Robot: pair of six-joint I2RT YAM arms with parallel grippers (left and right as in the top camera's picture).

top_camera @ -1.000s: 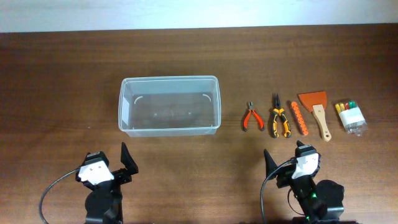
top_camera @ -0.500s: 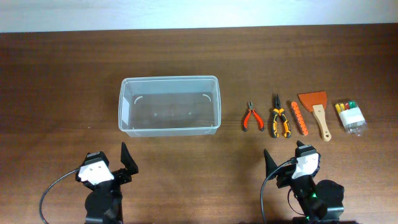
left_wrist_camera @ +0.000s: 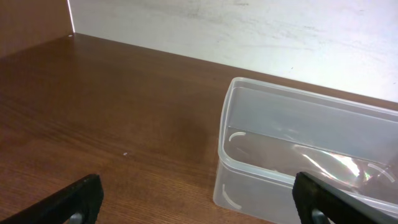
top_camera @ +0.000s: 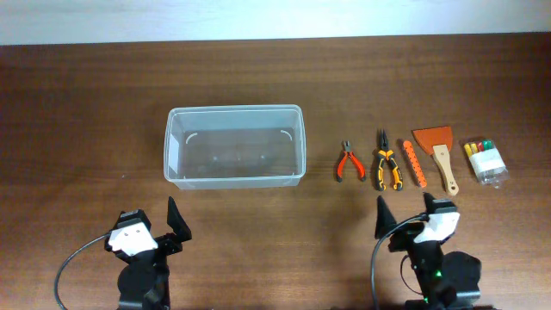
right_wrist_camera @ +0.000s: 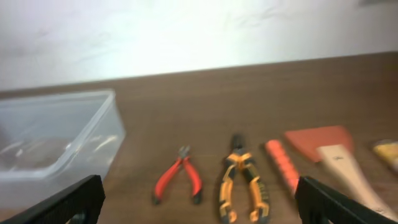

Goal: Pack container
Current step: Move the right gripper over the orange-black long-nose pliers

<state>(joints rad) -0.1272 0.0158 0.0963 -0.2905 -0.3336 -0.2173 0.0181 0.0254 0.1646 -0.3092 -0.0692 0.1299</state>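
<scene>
Overhead view: the container [top_camera: 234, 146], a clear plastic bin with rounded corners, sits on the brown wooden table [top_camera: 86, 95] left of centre, long side running left to right, with nothing inside it. To its right, well apart from it, a row of tools lies side by side: small red pliers [top_camera: 349, 164], larger orange-and-black pliers [top_camera: 386, 162], a slim orange ribbed tool [top_camera: 414, 164], a scraper [top_camera: 439, 155] with an orange blade and pale wooden handle, and at the far right a small clear box of coloured markers [top_camera: 486, 161]. None of the tools touches the bin. Both arms sit at the near edge, one below the bin's left end, the other below the tools.

In the left wrist view the left gripper [left_wrist_camera: 199, 202] is spread wide, its dark fingers [left_wrist_camera: 81, 199] in the bottom corners with nothing between them; the bin lies ahead and to the right. In the right wrist view, which is blurred, the right gripper [right_wrist_camera: 199, 199] is likewise spread wide and holds nothing, with the pliers just ahead of it and the bin off to the left
</scene>
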